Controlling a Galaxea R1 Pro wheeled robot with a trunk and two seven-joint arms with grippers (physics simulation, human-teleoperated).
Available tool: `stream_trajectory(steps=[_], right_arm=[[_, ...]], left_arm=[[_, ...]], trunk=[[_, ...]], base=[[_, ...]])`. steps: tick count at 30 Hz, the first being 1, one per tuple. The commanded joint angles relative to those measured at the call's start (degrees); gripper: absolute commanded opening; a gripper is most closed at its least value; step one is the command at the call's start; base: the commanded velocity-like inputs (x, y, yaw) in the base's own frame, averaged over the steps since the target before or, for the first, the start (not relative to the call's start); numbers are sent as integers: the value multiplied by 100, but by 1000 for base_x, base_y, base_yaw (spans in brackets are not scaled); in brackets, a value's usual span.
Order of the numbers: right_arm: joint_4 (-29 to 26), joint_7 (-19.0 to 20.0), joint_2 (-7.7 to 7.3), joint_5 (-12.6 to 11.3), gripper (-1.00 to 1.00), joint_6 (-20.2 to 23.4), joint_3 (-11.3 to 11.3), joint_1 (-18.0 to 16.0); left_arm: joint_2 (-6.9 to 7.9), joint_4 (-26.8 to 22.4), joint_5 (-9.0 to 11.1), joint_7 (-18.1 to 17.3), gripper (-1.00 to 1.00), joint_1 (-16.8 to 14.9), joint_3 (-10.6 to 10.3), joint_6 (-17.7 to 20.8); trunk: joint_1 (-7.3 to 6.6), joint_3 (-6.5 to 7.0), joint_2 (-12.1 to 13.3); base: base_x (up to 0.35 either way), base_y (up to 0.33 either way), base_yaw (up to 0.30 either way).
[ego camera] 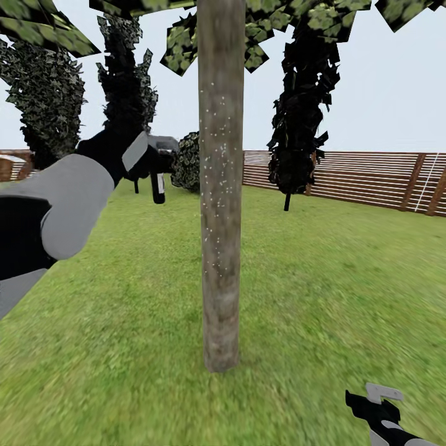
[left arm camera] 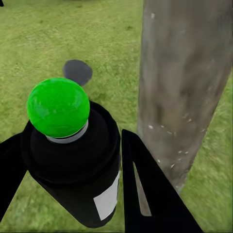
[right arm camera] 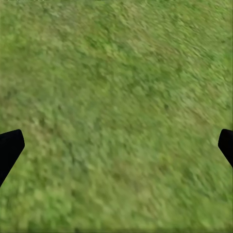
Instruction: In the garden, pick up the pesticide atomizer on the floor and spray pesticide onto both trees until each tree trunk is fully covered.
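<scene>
1. Left gripper (left arm camera: 73, 194), black two-fingered, clenched on the pesticide atomizer (left arm camera: 73, 160), a dark cylindrical sprayer with a glossy green round cap, a grey collar and a white label; black fingers (left arm camera: 150, 194) press against both its sides
2. Head view: left arm (ego camera: 68, 204), grey shell with black joints, raised at the left, holding the atomizer (ego camera: 158, 170) level with the mid-trunk and just beside it, a narrow gap between them
3. Tree trunk (ego camera: 220, 186), straight mottled grey-brown bark column, upright in the middle of the lawn, dotted with fine white pesticide specks (ego camera: 218, 148) along its middle height; base bare on grass
4. Right gripper (ego camera: 375, 406), black to the tips, low at the right, released; wrist view shows its dark fingers (right arm camera: 9, 148) wide apart over blurred grass
5. Lawn (ego camera: 322, 279), green, flat, open on all sides of the trunk
6. Brown horizontal-slat wooden fence (ego camera: 371, 179) bounding the far right edge
7. Dark narrow cypress-like columns (ego camera: 300, 124) and round leafy bush (ego camera: 187, 161) stand well behind the trunk
</scene>
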Motion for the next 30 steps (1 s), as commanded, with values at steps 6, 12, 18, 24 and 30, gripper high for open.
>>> stream_trajectory(steps=[6,12,18,24,30], right_arm=[[0,0,0,0,100,-1,0,0],[0,0,0,0,100,0,0,0],[0,0,0,-2,100,0,0,0],[0,0,0,-3,100,-1,0,0],[0,0,0,0,100,1,0,0]], left_arm=[[-276,716,1,0,-100,1,5,-558],[-446,803,2,0,-100,8,10,-616],[-452,811,-6,0,-100,27,14,-701],[-451,938,-7,0,-100,130,15,-943],[-451,968,-7,0,-100,317,15,-1061]], trunk=[[-1,1,-2],[-1,1,-2],[-1,1,-2],[-1,1,-2],[-1,1,-2]], base=[[0,0,0],[0,0,0],[0,0,0],[0,0,0],[0,0,0]])
